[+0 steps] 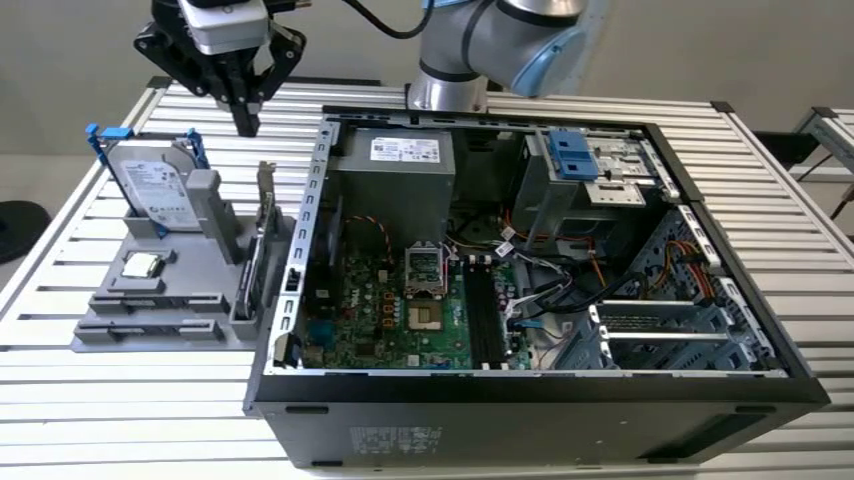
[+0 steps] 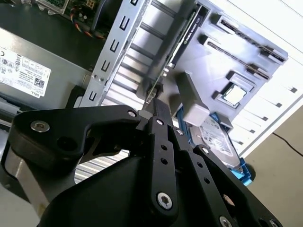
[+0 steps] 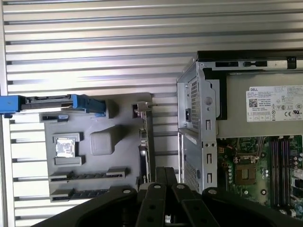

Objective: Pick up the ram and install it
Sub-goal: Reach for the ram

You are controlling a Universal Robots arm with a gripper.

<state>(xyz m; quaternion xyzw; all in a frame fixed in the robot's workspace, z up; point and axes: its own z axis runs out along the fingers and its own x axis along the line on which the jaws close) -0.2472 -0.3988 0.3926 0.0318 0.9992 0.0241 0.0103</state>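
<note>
here, the black angular gripper (image 1: 247, 127) seems closed, empty, above the slatted metal table (image 1: 134, 400).

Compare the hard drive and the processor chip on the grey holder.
The hard drive stands on edge in the grey holder; the processor chip lies flat in a recess. The hard drive is far larger and oblong, the processor chip small and square. The hard drive carries blue side rails, the chip none. Both are silvery.
</note>
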